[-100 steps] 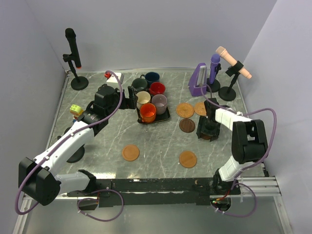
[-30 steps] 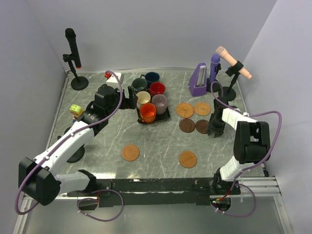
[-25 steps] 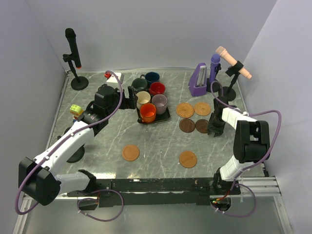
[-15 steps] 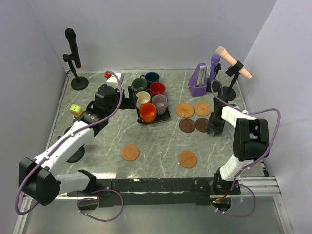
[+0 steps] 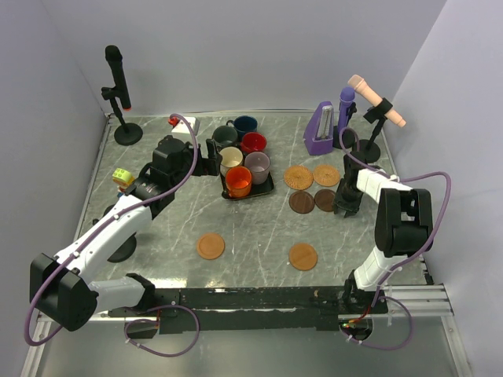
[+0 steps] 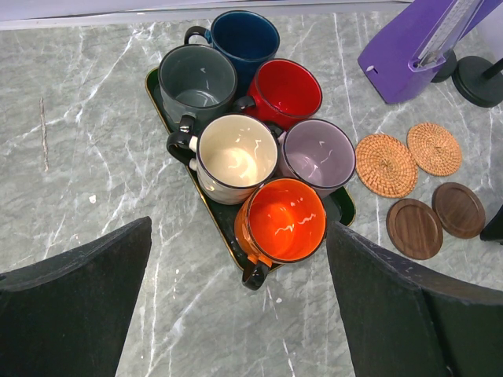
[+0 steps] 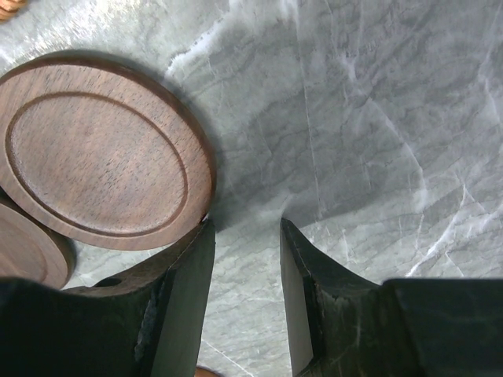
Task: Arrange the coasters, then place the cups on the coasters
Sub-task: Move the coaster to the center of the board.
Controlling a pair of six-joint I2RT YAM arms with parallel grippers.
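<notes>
The left hand (image 5: 212, 158) hangs just left of the black tray (image 6: 206, 214). It is wide open and has nothing in it.

All six cups stand packed close together on the tray. The navy cup (image 6: 245, 38) and the grey-green cup (image 6: 196, 78) are at the back. The red cup (image 6: 286, 88), the cream cup (image 6: 236, 153) and the mauve cup (image 6: 317, 151) are in the middle. The orange cup (image 6: 284, 220) is at the front. No cup is on a coaster yet.

Four coasters lie near each other in a little square on the desk (image 5: 259, 228), to the right of the tray. At the back are the first woven coaster (image 5: 298, 177) and the second woven coaster (image 5: 326, 174). At the front are the left dark coaster (image 5: 301, 202) and the right dark coaster (image 7: 106, 149). Two more lie well apart near the front of the desk: the two smooth light-brown wooden coasters.

The right hand (image 7: 246, 228) is down low, just right of the right dark coaster. It is partly open, with only bare desk in the gap. One finger (image 7: 185, 298) is right against the rim of that coaster. The hand grips nothing.
</notes>
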